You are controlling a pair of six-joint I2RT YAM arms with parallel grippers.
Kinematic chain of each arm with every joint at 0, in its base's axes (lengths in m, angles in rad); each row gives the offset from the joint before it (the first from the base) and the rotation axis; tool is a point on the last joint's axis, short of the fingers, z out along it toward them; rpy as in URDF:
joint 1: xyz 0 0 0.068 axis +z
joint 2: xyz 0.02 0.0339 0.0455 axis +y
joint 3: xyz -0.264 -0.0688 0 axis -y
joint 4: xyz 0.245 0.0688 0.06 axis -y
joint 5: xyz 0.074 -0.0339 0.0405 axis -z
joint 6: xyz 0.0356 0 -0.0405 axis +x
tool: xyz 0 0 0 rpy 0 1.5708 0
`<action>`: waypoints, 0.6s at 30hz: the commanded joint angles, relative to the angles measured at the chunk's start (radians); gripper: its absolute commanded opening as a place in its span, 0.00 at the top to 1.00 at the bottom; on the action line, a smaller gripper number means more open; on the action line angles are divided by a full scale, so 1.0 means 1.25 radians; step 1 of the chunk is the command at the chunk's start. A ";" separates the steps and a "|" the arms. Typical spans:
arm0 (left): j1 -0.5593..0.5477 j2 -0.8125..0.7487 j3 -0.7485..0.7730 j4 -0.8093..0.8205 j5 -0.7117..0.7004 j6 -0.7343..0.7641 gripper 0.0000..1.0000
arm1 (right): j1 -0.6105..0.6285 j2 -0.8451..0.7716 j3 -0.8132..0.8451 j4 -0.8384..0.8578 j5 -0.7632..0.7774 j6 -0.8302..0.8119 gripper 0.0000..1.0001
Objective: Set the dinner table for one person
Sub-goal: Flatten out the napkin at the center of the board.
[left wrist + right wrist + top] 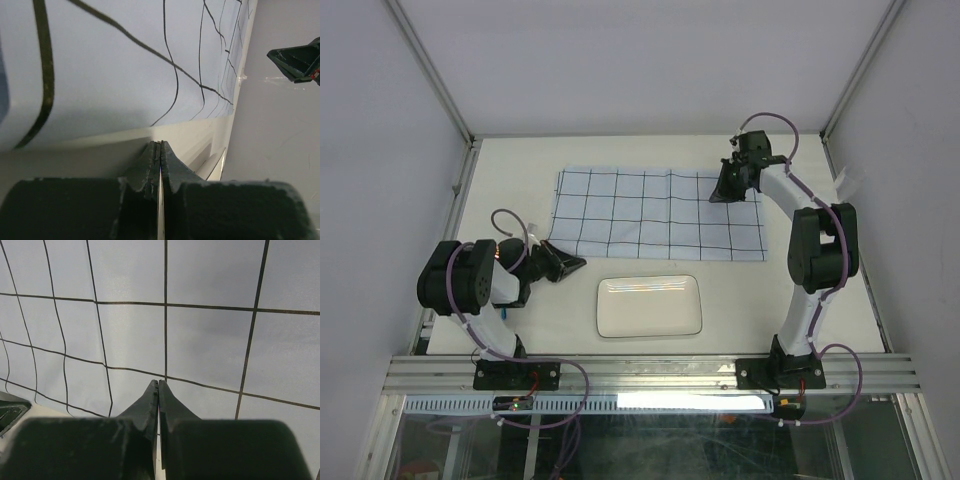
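The large flat cream-white bench (740, 300) with aluminium rails lies bare near its right edge. The left gripper (580, 263), closed on nothing, is beside the pale-blue gridded cloth (660, 213). The right gripper (715, 198), closed too, is above it.

- Left arm (470, 285) is folded tight over its base, elbow pushed out left, forearm turned toward the right.
- Left pincer (576, 263) sits low and points right. Its fingers (150, 162) are pressed flat together along their full length, with nothing between them.
- Right arm (817, 250) reaches far forward, upper link near upright, forearm angled back toward the left.
- Right pincer (718, 196) tilts down and left. Its fingers (147, 400) are closed against each other, gripping nothing.
- The two pincers are well apart.
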 commanded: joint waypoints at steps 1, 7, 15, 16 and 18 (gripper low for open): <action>0.014 -0.098 -0.009 -0.091 -0.009 0.030 1.00 | -0.006 -0.023 0.000 0.034 0.012 -0.010 1.00; 0.016 -0.393 0.092 -0.432 -0.119 0.118 1.00 | -0.005 -0.026 -0.001 0.035 0.014 -0.012 1.00; 0.016 -0.338 0.326 -0.491 -0.168 0.178 0.98 | -0.006 -0.014 -0.007 0.045 -0.002 -0.008 1.00; 0.017 -0.307 0.367 -0.488 -0.166 0.194 0.98 | -0.006 -0.014 -0.008 0.048 -0.004 -0.007 1.00; 0.019 -0.230 0.450 -0.494 -0.163 0.227 0.95 | -0.006 -0.011 -0.008 0.051 -0.007 -0.008 1.00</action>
